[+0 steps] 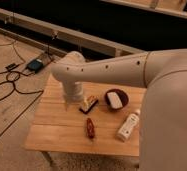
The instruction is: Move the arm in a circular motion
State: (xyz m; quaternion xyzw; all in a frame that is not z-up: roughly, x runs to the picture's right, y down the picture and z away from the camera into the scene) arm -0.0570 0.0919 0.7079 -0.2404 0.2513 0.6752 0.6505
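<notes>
The arm [127, 70] is a thick cream-white tube with small dark screw holes. It reaches from the right edge across to a rounded joint [67, 70] above the table's back left part. From that joint a short segment points down. The gripper [71, 102] hangs at its lower end, well above the wooden table [57, 132] and left of a small yellow and dark packet [89, 104].
On the table are a dark red bowl [116, 99] holding something white, a white bottle [128, 126] lying on its side and a reddish-brown oblong item [90, 128]. Black cables [7, 82] and a blue device [35, 64] lie on the floor to the left. A dark wall runs behind.
</notes>
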